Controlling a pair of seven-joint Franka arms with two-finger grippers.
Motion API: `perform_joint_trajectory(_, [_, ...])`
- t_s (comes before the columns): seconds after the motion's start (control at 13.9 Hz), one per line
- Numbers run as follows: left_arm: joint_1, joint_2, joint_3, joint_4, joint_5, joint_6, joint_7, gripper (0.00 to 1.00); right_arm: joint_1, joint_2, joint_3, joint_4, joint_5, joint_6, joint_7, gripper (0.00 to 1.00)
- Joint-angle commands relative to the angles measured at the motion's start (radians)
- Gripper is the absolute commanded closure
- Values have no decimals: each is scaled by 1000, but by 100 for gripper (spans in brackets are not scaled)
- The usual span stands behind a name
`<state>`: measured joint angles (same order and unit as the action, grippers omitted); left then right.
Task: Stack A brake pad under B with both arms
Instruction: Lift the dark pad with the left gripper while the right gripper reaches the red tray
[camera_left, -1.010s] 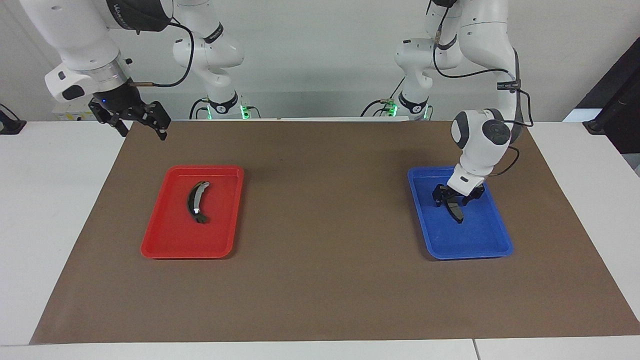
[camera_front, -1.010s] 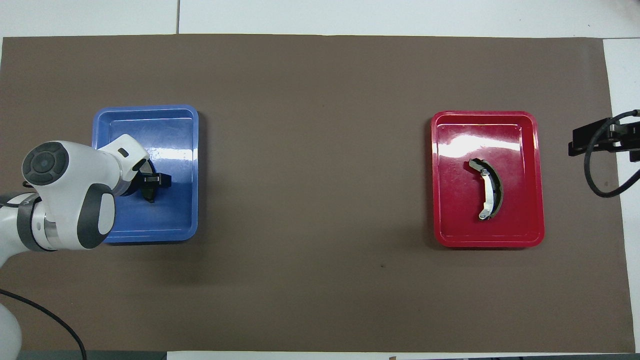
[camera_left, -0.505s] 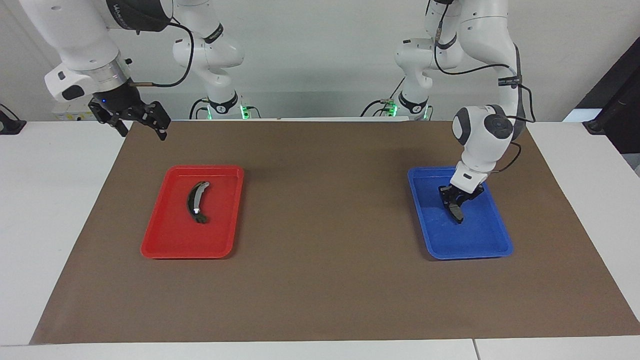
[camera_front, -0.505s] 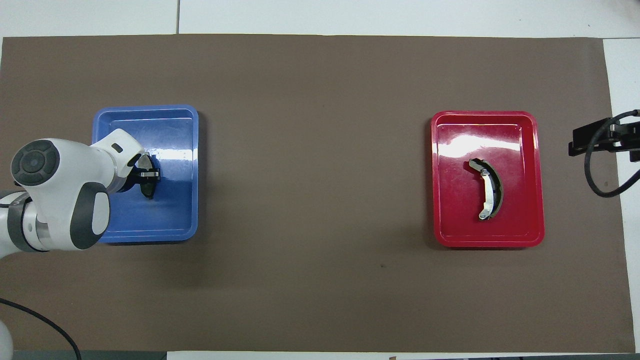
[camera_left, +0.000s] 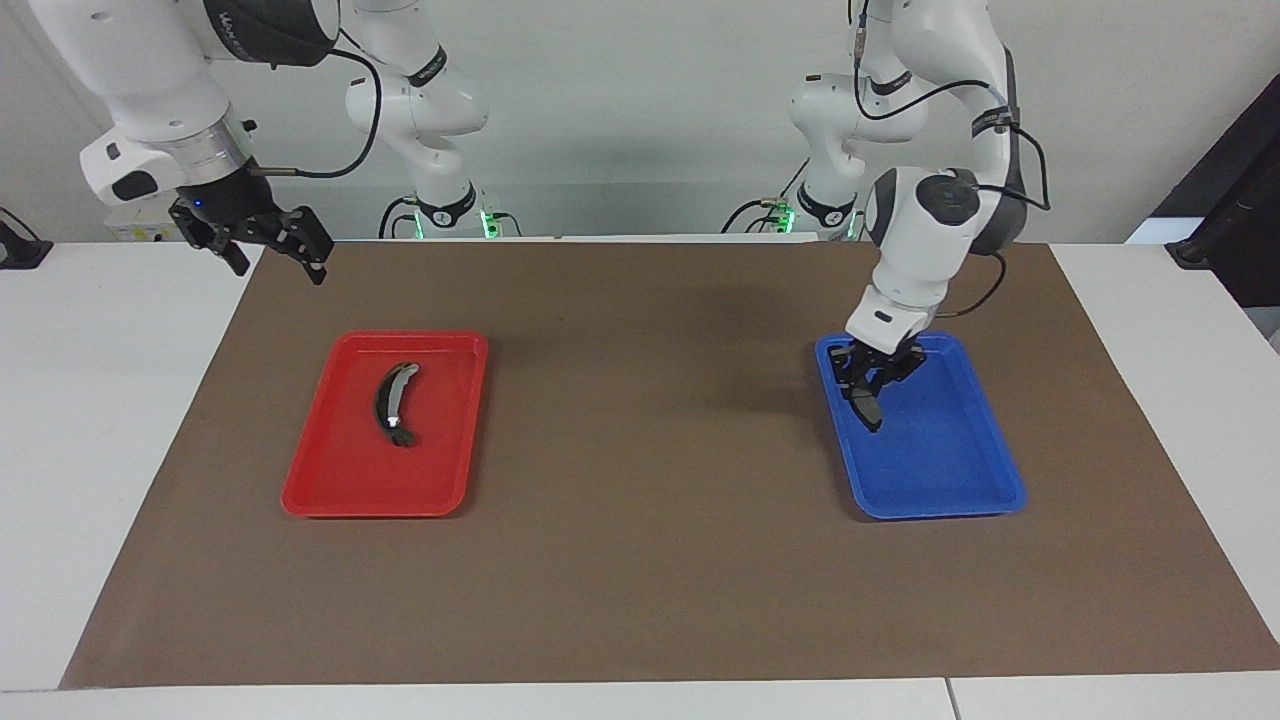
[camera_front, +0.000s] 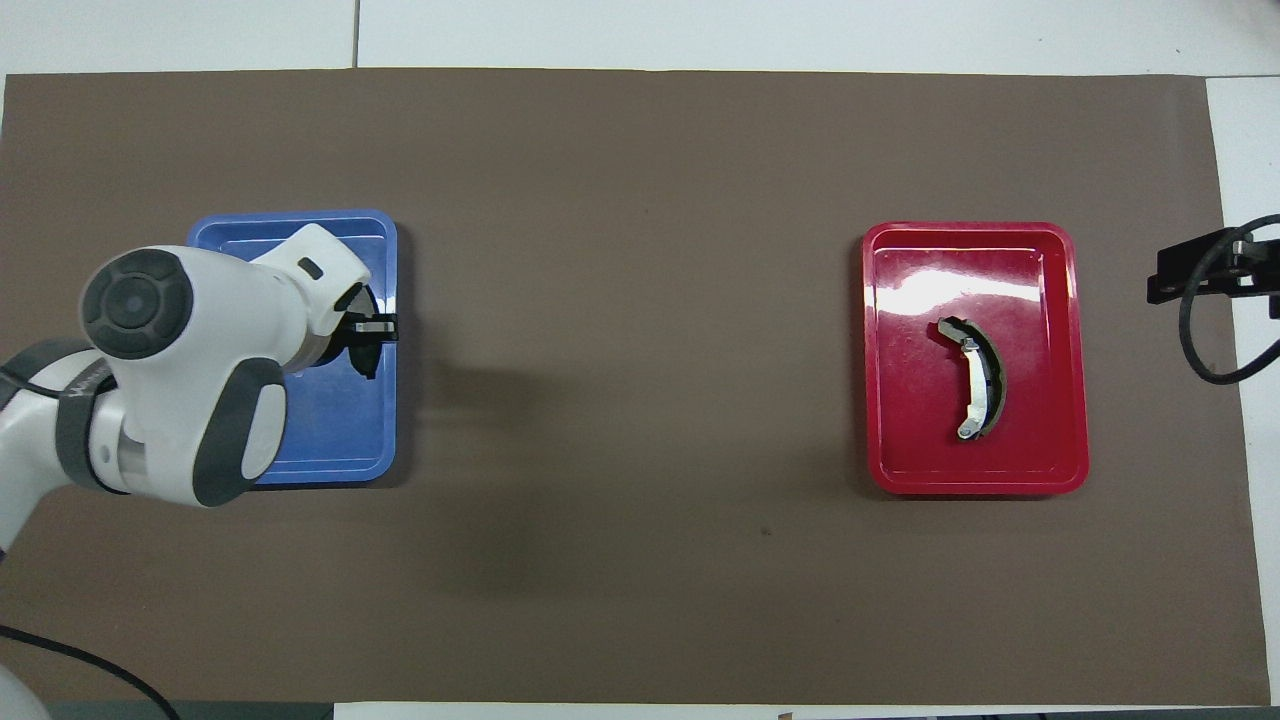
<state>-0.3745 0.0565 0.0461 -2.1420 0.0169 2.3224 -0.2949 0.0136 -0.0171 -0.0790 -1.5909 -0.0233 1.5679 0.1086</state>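
With the facing view in front of you, you see the left gripper (camera_left: 868, 385) clamped on the A brake pad (camera_left: 866, 404), which hangs dark and tilted from the fingers, raised over the edge of the blue tray (camera_left: 940, 480) that faces the middle of the bench (camera_left: 640, 580). The blue tray looks otherwise empty. Toward the right arm's end of the bench, the red tray (camera_left: 340, 490) holds B (camera_left: 393, 404), the curved shoe with its silver strip, lying flat and untouched. The right gripper (camera_left: 268, 243) hangs high over the brown mat's corner by the robots, well apart from the red tray, its jaws standing wide and holding nothing; that arm waits.

From the overhead view, you see the left gripper (camera_front: 370, 335) over the blue tray (camera_front: 330, 465) at its rim toward the middle, the big white wrist covering much of the tray, and only a dark sliver of the A brake pad (camera_front: 368, 362) showing under the fingers. B (camera_front: 978, 378) lies alone in the red tray (camera_front: 1040, 470). Only a dark part of the right gripper (camera_front: 1200, 272) shows at the frame's edge.

You are in the carry step, as I judge it: the pad is lifted and must be set down flat first, probably on the open mat between the trays. After that the right arm has to fetch B and lay it on top, so keep the pad level when you release.
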Motion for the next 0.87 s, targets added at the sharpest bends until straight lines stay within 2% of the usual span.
perform_joint_trajectory(0.0, [-101,98,11,104,5,20,-136,91,-15,-68,2,-157,13,117,-9,1])
perform_joint_trajectory(0.14, [-158,163,11,169,3,23,-223,92,-15,-122,4,-310,17,248,-58,1])
perform_joint_trajectory(0.22, [-182,210,11,212,3,28,-265,91,-8,-124,4,-375,25,321,-64,1])
perform_joint_trajectory(0.29, [-207,259,11,253,3,31,-286,91,-3,-100,4,-401,64,355,-75,1])
perform_joint_trajectory(0.43, [-241,307,9,275,1,60,-303,86,0,-26,5,-435,97,433,-150,1])
perform_joint_trajectory(0.58, [-285,333,9,264,1,90,-303,80,8,-9,7,-548,97,594,-182,1])
perform_joint_trajectory(0.65, [-300,332,9,249,1,92,-303,71,29,-7,7,-616,98,683,-187,1])
perform_joint_trajectory(0.79, [-301,332,11,252,1,94,-306,38,32,9,7,-704,98,802,-204,1])
